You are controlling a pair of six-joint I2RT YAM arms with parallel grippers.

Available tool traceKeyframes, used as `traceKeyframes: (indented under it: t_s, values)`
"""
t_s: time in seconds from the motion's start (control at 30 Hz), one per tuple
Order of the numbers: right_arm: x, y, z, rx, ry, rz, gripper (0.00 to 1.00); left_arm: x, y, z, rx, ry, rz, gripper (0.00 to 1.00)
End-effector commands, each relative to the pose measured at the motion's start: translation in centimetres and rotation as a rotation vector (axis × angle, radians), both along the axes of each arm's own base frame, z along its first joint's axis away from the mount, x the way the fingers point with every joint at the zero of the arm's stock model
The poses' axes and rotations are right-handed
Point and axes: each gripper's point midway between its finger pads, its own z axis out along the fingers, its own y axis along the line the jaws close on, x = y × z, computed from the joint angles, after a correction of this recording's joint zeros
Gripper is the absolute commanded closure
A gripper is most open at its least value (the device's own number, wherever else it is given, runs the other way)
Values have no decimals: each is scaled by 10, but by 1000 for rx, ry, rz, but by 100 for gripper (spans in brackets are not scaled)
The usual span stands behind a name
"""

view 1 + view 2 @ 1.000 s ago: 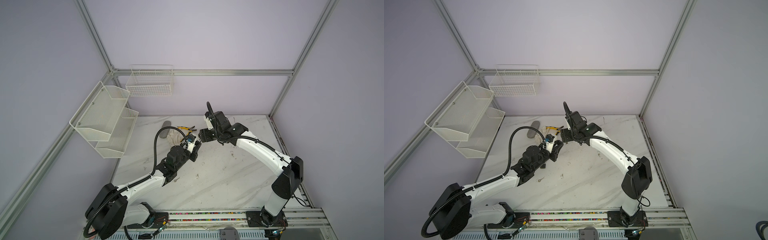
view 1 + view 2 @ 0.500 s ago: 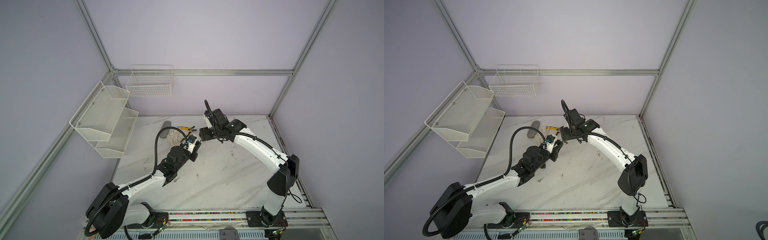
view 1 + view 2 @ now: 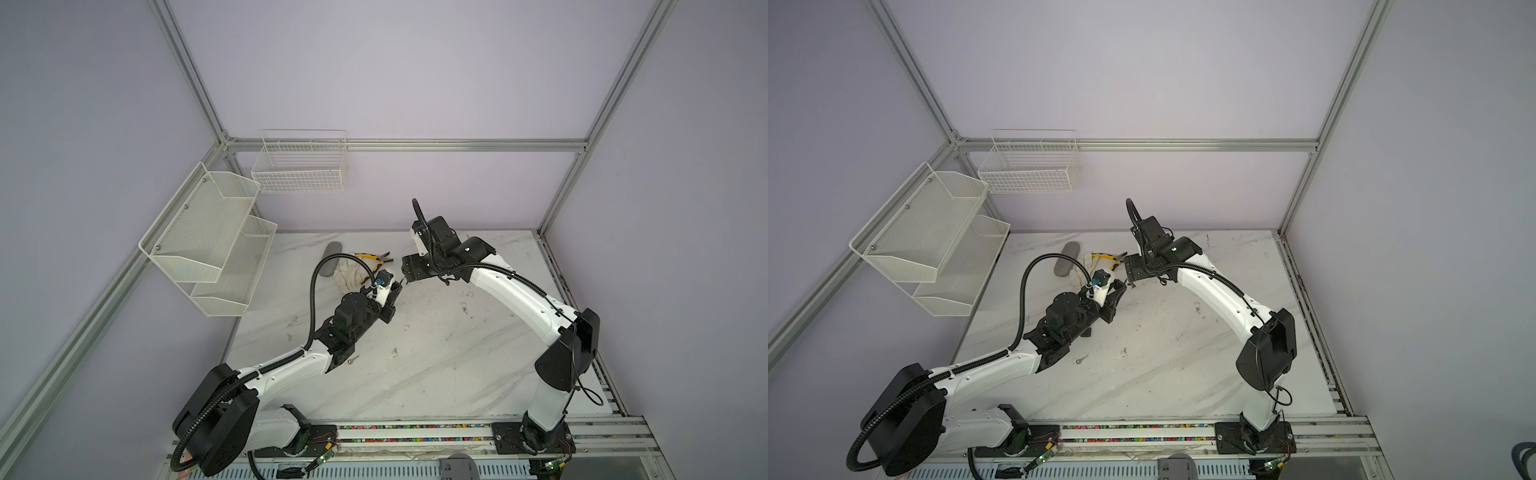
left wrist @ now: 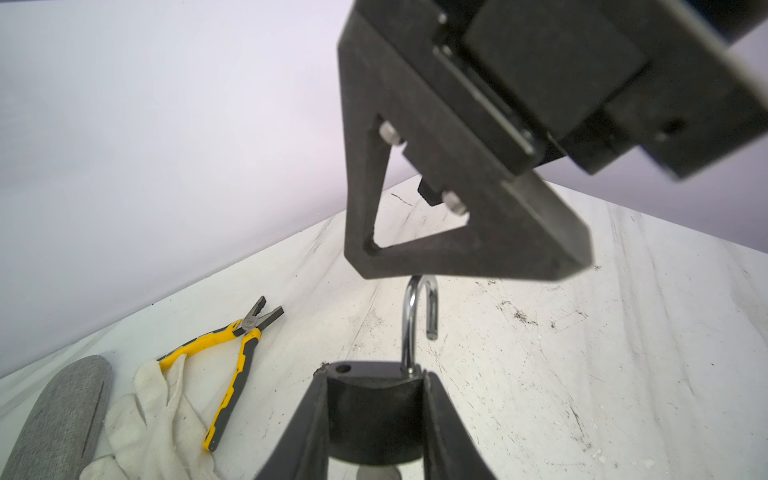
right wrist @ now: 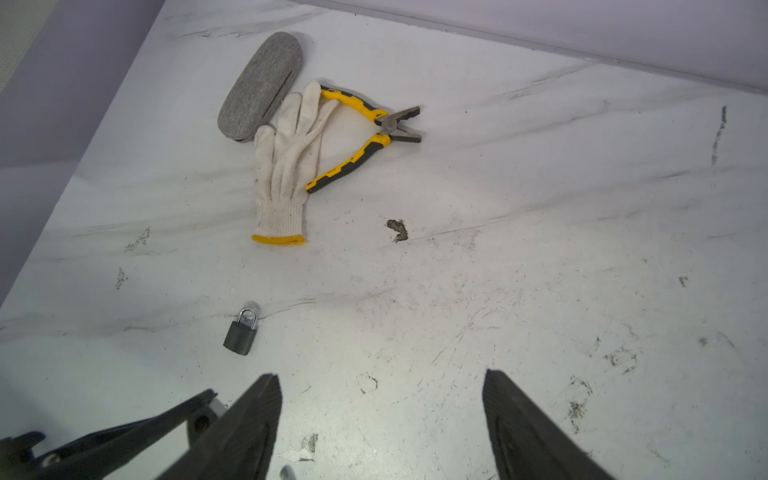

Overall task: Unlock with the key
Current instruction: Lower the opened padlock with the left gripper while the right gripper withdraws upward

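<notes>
My left gripper is shut on the dark body of a padlock, held above the table. The padlock's silver shackle stands swung open, with one leg free. A silver piece shows under the lock body; I cannot tell if it is the key. A small silver key lies on the table beside the left forearm. My right gripper is open and holds nothing; one of its fingers hangs just over the shackle. In both top views the two grippers nearly touch at mid-table.
A second dark padlock with its shackle closed lies on the marble table. Behind it are a white glove, yellow-handled pliers and a grey case. White mesh shelves and a wire basket hang on the walls at the left.
The right arm has shifted slightly, with its gripper staying close to the held padlock. The left arm has kept still with the lock.
</notes>
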Motion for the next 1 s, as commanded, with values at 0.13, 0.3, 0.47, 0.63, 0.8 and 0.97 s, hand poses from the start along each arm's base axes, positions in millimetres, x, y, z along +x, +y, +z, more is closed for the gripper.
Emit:
traceKeyframes:
  t_s: [0.13, 0.3, 0.47, 0.63, 0.8, 0.97]
  values:
    - [-20, -5, 9, 24, 18, 72, 21, 2, 3, 13, -37, -76, 23, 100]
    - [-17, -14, 11, 13, 1, 40, 21, 4, 1, 13, -43, -69, 23, 100]
    - [-6, -42, 16, 42, -26, -46, 20, 12, 8, 7, -49, -20, 85, 100]
    - [2, -69, 13, 144, -59, -151, 20, 29, 9, -16, -97, 216, 199, 100]
    - [4, -83, -8, 310, -34, -218, 19, 45, -1, -56, -135, 487, 309, 100]
    - [7, -88, -25, 398, -20, -245, 19, 61, -9, -92, -78, 643, 403, 100]
